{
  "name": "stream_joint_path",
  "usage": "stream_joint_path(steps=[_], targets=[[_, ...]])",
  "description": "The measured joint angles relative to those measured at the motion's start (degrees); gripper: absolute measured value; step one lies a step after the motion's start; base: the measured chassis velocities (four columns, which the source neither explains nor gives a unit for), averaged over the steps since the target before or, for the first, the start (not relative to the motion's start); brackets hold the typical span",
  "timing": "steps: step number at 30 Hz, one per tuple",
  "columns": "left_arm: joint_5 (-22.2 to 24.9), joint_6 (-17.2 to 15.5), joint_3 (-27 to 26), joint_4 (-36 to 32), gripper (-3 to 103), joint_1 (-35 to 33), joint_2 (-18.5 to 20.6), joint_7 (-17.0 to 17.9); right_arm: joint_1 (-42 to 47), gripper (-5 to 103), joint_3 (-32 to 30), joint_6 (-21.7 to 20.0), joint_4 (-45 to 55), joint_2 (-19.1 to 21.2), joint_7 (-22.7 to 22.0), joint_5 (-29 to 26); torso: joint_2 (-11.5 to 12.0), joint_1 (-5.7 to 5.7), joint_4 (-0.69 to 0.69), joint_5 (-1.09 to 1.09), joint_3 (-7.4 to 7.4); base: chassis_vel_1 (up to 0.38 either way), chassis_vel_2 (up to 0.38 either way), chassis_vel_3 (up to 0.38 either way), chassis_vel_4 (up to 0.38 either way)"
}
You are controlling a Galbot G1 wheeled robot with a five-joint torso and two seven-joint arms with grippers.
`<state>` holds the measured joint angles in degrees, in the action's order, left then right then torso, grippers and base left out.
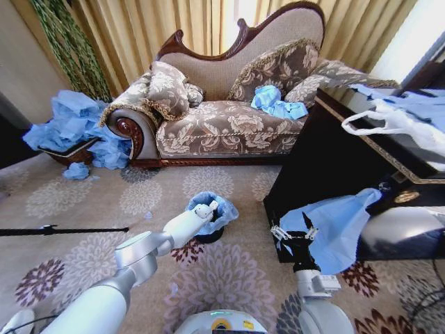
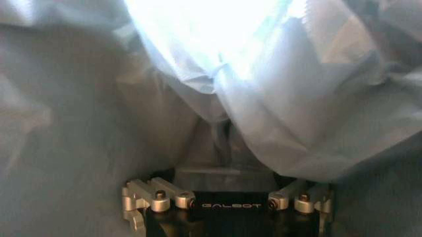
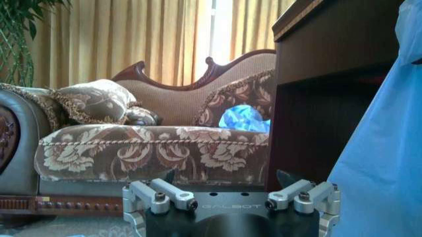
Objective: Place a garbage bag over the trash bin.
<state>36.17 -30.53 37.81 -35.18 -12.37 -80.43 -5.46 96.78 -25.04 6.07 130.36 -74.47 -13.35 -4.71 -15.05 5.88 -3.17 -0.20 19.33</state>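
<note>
Head view: a floral carpet (image 1: 229,278) runs to a sofa (image 1: 229,125) and dark cabinet (image 1: 334,167); the garbage bag (image 1: 224,209) drapes the trash bin (image 1: 208,236). Left wrist view: the left gripper (image 2: 228,173) sits inside the bag, grip unclear. The right gripper (image 1: 293,233), low beside the cabinet, looks spread and empty.

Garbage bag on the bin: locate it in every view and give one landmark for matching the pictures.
Head view: the garbage bag drapes the trash bin on the carpet, with the left gripper inside it.
Left wrist view: its pale plastic surrounds the camera.
Right wrist view: the blue sheet is a different bag, hanging by the dark cabinet near the right gripper.
Landmark: the sofa, in the head and right wrist views.
</note>
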Motion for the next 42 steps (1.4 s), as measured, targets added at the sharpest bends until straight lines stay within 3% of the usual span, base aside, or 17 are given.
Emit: stream_joint_path(steps=[15,17,18,20,27,30,31,34,35,37,38,41,42], targets=[[-0.30,-0.44,-1.19,-3.95,100,0.41,3.03,0.41,0.00,100,0.00,0.00,0.00,0.00,0.00,0.00,0.00,0.00,0.00,0.00,0.00,0.000,0.000,0.000,0.000],[0.41,-1.56,-1.19,-5.18,100,0.43,3.46,1.29,0.00,100,0.00,0.00,0.00,0.00,0.00,0.00,0.00,0.00,0.01,0.00,0.00,0.000,0.000,0.000,0.000],[3.35,-3.75,-0.98,-9.22,100,0.60,5.30,2.43,0.00,100,0.00,0.00,0.00,0.00,0.00,0.00,0.00,0.00,-0.01,0.01,0.00,0.000,0.000,0.000,0.000],[4.01,-4.26,-0.88,-10.49,100,0.53,5.95,2.55,0.00,100,0.00,0.00,0.00,0.00,0.00,0.00,0.00,0.00,-0.01,0.00,0.00,0.000,0.000,0.000,0.000],[7.87,-8.19,-1.13,-22.89,100,-0.64,12.27,4.74,0.00,100,0.00,0.00,0.00,0.00,0.00,0.00,0.00,0.00,-0.01,-0.01,0.00,0.000,0.000,0.000,0.000],[11.25,-10.29,-2.76,-32.32,100,-1.08,18.48,6.79,0.00,100,0.00,0.00,0.00,0.00,0.00,0.00,0.00,0.00,0.02,0.01,0.00,0.000,0.000,0.000,0.000],[11.25,-10.29,-2.76,-32.32,100,-1.08,18.48,6.79,0.00,100,0.00,0.00,0.00,0.00,0.00,0.00,0.00,0.00,0.02,0.01,0.00,0.000,0.000,0.000,0.000],[15.69,-11.79,-5.38,-41.16,100,-1.55,24.47,10.23,0.00,100,0.01,0.00,0.00,0.00,0.00,0.00,0.00,0.00,0.01,-0.01,0.00,0.000,0.000,0.000,0.000],[15.69,-11.79,-5.38,-41.16,100,-1.55,24.47,10.23,0.00,100,0.01,0.00,0.00,0.00,0.00,0.00,0.00,0.00,0.01,-0.01,0.00,0.000,0.000,0.000,0.000],[18.51,-11.88,-7.88,-47.61,100,-2.08,28.48,11.76,0.00,100,0.00,0.00,0.00,0.00,0.00,0.00,0.00,0.00,-0.01,0.00,0.00,0.000,0.000,0.000,0.000],[18.51,-11.88,-7.88,-47.61,100,-2.08,28.48,11.76,0.00,100,0.00,0.00,0.00,0.00,0.00,0.00,0.00,0.00,-0.01,0.00,0.00,0.000,0.000,0.000,0.000],[22.60,-11.87,-15.64,-58.90,100,-5.48,35.43,13.92,0.00,100,0.00,0.00,0.00,0.00,0.00,0.00,0.00,0.00,-0.03,0.00,0.00,0.000,0.000,0.000,0.000],[22.60,-11.87,-15.64,-58.90,100,-5.48,35.43,13.92,0.00,100,0.00,0.00,0.00,0.00,0.00,0.00,0.00,0.00,-0.03,0.00,0.00,0.000,0.000,0.000,0.000]])
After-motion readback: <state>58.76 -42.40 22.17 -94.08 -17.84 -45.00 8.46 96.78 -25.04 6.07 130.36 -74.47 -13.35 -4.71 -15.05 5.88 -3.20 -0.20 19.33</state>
